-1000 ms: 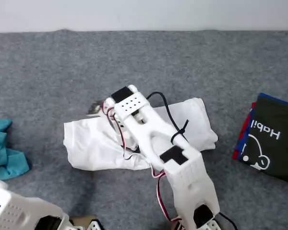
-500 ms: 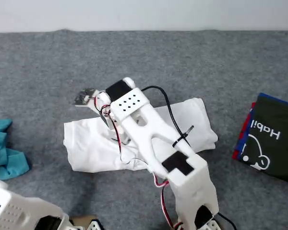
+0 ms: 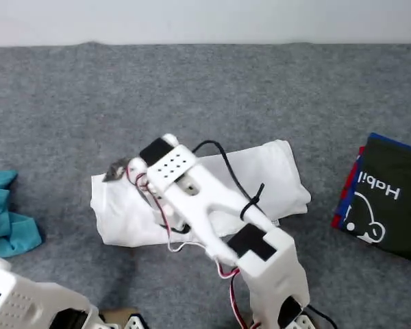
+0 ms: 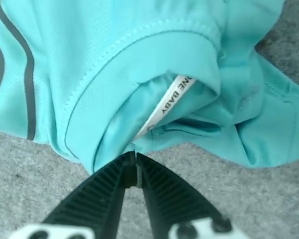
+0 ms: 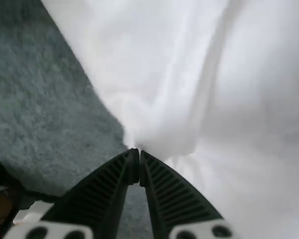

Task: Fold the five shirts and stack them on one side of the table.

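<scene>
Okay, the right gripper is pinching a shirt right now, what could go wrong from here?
The right gripper pinches only the edge of the white shirt, so the cloth may slip out when pulled. The left gripper is shut and empty above the edge of the bunched teal shirt; lifting that shirt could drag a crumpled heap. In the high view the arm's loose wires hang over the white shirt and might snag a fold.

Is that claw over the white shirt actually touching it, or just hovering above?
Touching. The right wrist view shows the right gripper with its tips shut on a puckered edge of the white shirt, with no gap between them.
</scene>
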`<state>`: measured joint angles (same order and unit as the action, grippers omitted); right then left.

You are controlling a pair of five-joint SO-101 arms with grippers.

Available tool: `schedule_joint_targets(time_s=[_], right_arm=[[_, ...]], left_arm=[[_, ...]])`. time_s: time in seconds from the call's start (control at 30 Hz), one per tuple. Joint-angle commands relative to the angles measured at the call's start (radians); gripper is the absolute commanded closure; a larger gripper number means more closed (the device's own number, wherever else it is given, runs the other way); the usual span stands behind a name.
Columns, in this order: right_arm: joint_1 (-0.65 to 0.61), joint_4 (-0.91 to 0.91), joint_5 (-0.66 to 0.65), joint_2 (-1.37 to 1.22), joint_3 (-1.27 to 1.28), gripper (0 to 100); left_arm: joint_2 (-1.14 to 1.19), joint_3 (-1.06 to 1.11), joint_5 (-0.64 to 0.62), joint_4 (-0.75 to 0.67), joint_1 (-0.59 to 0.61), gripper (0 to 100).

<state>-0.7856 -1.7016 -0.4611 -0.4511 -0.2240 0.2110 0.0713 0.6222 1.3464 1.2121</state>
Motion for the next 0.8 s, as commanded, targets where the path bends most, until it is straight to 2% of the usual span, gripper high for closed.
schedule_joint_targets(time_s=[0.0, 0.27, 0.57, 0.77], right_arm=[[0.085, 0.068, 0.006, -0.028, 0.011, 98.8], [0.047, 0.081, 0.011, -0.076, 0.008, 98.8], [0.025, 0.010, 0.009, 0.173, 0.008, 98.8], [0.036, -0.058, 0.014, 0.375, 0.008, 98.8]], left_arm=[[-0.008, -0.030, 0.009, 0.000, -0.008, 99], [-0.008, -0.030, 0.009, 0.000, -0.008, 99], [-0.021, -0.031, 0.009, 0.011, -0.021, 99], [-0.118, -0.071, 0.005, 0.164, -0.109, 99]])
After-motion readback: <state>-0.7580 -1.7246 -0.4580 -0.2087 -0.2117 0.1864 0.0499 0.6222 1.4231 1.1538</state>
